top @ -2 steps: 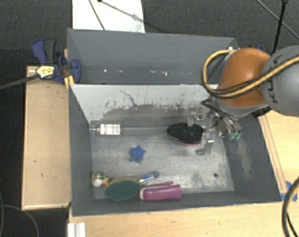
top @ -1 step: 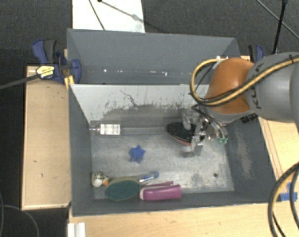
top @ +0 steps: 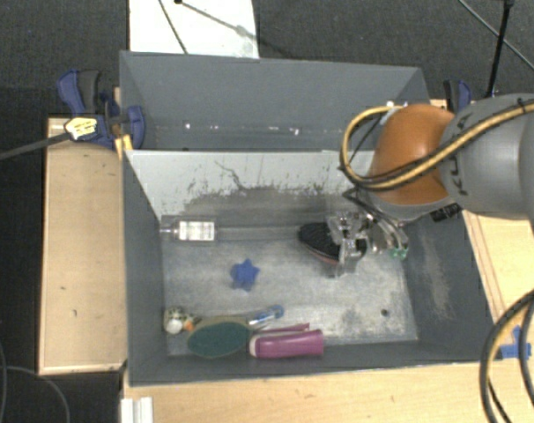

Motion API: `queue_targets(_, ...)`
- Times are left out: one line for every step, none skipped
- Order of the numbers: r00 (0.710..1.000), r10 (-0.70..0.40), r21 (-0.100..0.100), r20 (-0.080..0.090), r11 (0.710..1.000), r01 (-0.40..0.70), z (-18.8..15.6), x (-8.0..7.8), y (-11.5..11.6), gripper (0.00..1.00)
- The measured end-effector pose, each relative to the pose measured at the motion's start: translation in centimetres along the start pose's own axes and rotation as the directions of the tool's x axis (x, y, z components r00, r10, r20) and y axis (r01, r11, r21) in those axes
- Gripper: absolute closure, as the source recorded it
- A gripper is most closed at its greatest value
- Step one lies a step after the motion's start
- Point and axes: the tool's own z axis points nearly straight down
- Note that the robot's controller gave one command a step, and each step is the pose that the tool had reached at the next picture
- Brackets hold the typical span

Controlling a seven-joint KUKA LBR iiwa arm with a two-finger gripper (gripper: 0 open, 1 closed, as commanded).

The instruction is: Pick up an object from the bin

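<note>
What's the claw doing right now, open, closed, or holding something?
Claw: cannot be told; it sits beside the flat black oval object at the grey metal bin's back right.

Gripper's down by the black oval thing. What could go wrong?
The gripper sits at the right edge of the black oval object, off its middle; a grasp could nudge it aside.
It lies close to the grey metal bin's sloped back wall; a push could wedge it there.

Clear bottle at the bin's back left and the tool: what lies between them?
Camera view: from the clear bottle, bare bin floor, then a black oval thing close beside the tool.
</note>
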Motion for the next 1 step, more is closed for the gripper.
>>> queue_targets(1.0,-0.013,0.0,-0.003,1.0,0.013,-17.98,0.08,1.15,1.0)
